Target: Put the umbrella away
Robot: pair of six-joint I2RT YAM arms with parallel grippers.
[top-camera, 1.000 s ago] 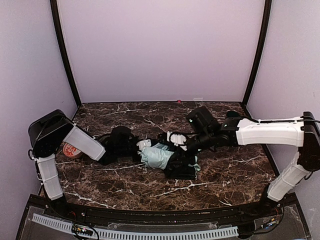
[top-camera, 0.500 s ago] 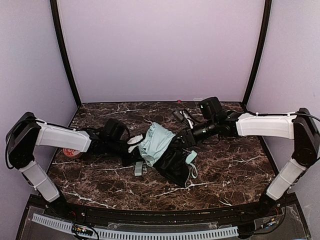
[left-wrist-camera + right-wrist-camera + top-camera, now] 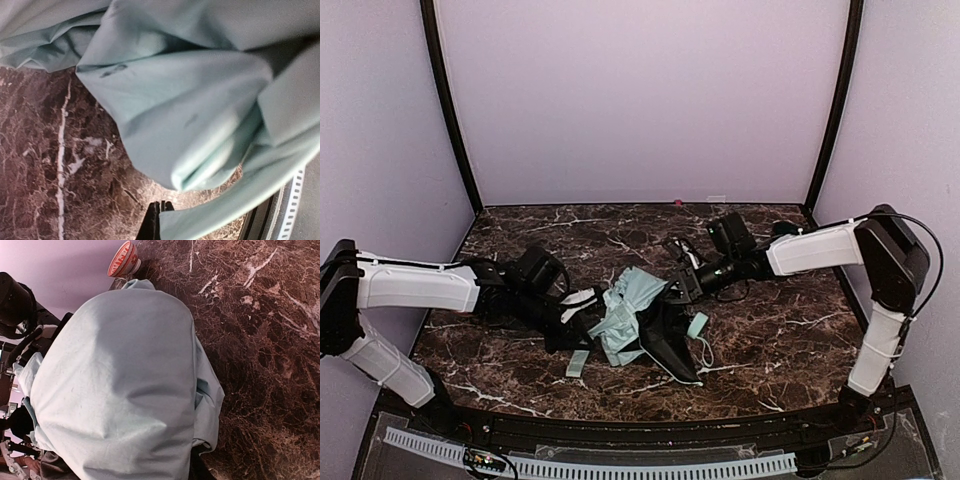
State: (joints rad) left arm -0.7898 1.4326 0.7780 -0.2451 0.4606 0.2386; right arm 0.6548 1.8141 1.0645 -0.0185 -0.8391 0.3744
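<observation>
The umbrella (image 3: 632, 312) lies crumpled mid-frame between left gripper (image 3: 588, 300) and right gripper (image 3: 678, 287). I cannot tell either grip. Marble table (image 3: 790, 340) surrounds it.

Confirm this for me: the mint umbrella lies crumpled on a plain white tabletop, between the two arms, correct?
Not quite: the tabletop is dark brown marble with white veins, not plain white, as the top external view shows. The mint umbrella does lie crumpled on it, between the left arm and right arm.
</observation>
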